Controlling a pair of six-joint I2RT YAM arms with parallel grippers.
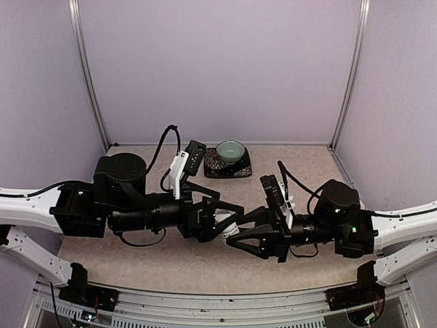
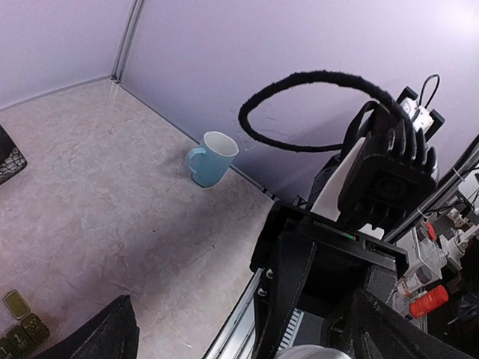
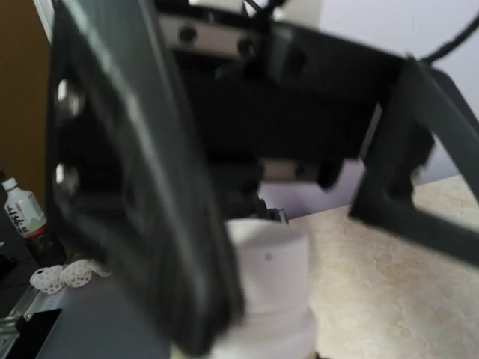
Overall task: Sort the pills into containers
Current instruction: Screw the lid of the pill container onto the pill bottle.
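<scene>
Top external | frame centre: right gripper (image 1: 237, 234) is clamping bottle (image 1: 229, 224) | left gripper (image 1: 220, 224) is gaping around it | judging: closing squarely, avoiding tilting.

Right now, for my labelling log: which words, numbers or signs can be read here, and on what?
No text is readable.
Dark print on the white bottle, right wrist view: too blurred to read.
Any marking on the red canister, left wrist view: too small to tell.

One bowl (image 1: 231, 152), one mug (image 2: 212, 158), three joined containers (image 2: 19, 335), perhaps one white bottle (image 3: 273, 277)
</scene>
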